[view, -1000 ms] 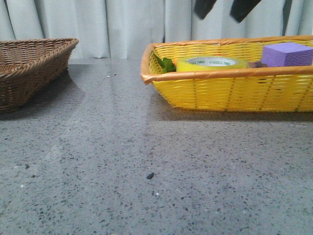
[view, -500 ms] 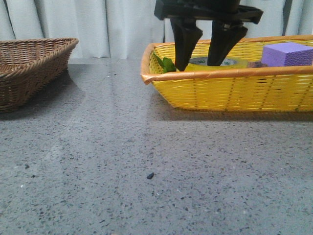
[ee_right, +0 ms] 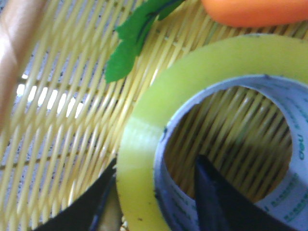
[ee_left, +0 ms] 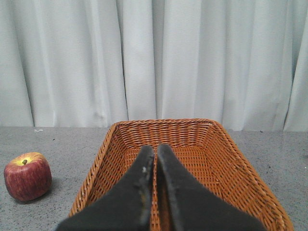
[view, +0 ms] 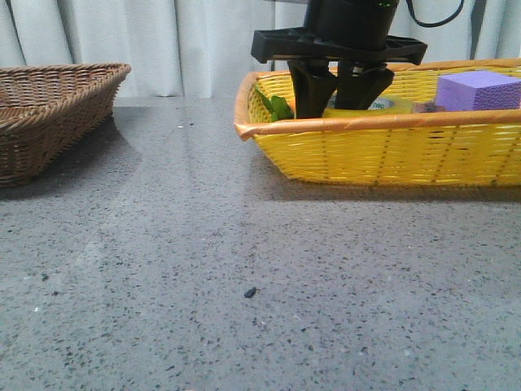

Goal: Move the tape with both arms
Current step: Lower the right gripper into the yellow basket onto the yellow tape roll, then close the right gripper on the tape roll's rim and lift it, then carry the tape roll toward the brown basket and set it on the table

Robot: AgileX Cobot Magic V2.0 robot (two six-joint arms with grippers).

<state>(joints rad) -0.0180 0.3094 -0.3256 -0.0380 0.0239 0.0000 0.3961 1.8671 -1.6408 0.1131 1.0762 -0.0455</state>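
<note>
Front view hides most of the tape (view: 376,106) from us behind the yellow basket's (view: 391,151) near rim and the right gripper (view: 340,91), whose fingertips drop below that rim, so only a sliver of yellow roll and white core pokes out at about 3 o'clock of the fingers. Right wrist view is close and blurry, but we can see the tape (ee_right: 144,144) lying flat on the basket weave (ee_right: 62,120), translucent yellow with a white inner ring and green lettering, one finger (ee_right: 219,202) inside the core and the other outside the wall, though we can't tell if they're actually squeezing it yet; an orange carrot (ee_right: 255,10) with green leaves (ee_right: 132,43) sits at 12 o'clock, cut off by the frame. Left wrist view shows the left gripper (ee_left: 155,153) with fingers pressed together, holding nothing, over the brown wicker basket (ee_left: 231,159), a red apple (ee_left: 27,176) on the table at 9 o'clock of it.
</note>
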